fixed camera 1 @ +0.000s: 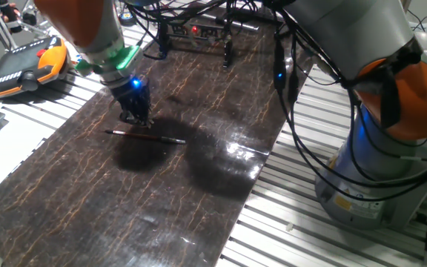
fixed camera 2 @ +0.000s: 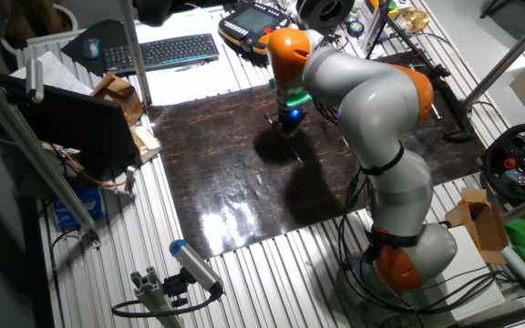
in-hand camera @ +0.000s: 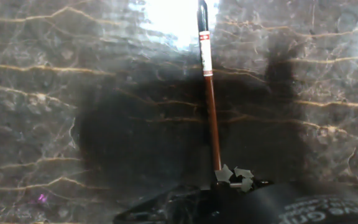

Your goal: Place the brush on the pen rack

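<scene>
The brush [fixed camera 1: 145, 136] is lying flat on the dark marble-pattern table [fixed camera 1: 199, 193]. The gripper [fixed camera 1: 136, 119] is hanging just above it, near its left half, with a blue light glowing on its body. An orange-and-black teach pendant [fixed camera 1: 24, 68] is resting at the far left.

No legible text on the table

A pale label band with small red marks wraps the brush [in-hand camera: 207, 56] near its upper end in the hand view, but the marks are too blurred to read. The keyboard [fixed camera 2: 160, 51] in the other fixed view shows key rows with no characters that can be made out. The orange-and-black pendant [fixed camera 1: 22, 68] at the table's edge carries light stripes only; no brand, number or sign can be read on it.
</scene>
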{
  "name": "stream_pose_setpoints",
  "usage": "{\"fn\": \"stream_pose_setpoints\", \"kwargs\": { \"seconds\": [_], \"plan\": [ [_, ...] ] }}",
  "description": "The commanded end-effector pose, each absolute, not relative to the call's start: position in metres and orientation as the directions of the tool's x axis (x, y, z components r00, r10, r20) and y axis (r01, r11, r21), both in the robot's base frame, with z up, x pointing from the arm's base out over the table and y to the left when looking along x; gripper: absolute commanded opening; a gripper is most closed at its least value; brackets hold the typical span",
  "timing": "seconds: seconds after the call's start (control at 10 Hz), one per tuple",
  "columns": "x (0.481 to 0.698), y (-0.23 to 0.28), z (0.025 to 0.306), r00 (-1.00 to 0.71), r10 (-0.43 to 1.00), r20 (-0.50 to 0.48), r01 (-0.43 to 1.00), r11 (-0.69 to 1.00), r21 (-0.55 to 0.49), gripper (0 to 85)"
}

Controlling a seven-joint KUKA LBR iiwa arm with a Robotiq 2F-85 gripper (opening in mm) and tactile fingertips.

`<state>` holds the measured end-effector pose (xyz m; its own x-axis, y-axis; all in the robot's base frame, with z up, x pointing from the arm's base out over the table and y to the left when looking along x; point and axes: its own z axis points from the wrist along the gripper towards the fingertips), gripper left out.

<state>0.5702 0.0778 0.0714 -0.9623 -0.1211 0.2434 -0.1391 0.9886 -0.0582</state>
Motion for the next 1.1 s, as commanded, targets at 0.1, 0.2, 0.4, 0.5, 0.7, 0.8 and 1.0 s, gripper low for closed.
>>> {"fn": "stream_pose_setpoints", "kwargs": {
  "seconds": [0.1,0.2,0.4,0.5,0.7,0.8,1.0],
  "plan": [
    [0.570,0.078,0.071,-0.961,-0.099,0.260,-0.122,0.990,-0.073,1.0],
    [0.571,0.077,0.070,-0.966,-0.091,0.240,-0.114,0.990,-0.083,7.3],
    [0.576,0.076,0.061,-0.975,-0.085,0.205,-0.104,0.991,-0.083,30.3],
    [0.576,0.076,0.058,-0.976,-0.085,0.202,-0.104,0.991,-0.085,36.3],
    [0.577,0.078,0.050,-0.973,-0.113,0.203,-0.131,0.988,-0.078,40.7],
    [0.578,0.079,0.043,-0.972,-0.124,0.201,-0.140,0.988,-0.066,40.7],
    [0.578,0.079,0.038,-0.969,-0.143,0.203,-0.156,0.986,-0.052,40.3]
  ]
}}
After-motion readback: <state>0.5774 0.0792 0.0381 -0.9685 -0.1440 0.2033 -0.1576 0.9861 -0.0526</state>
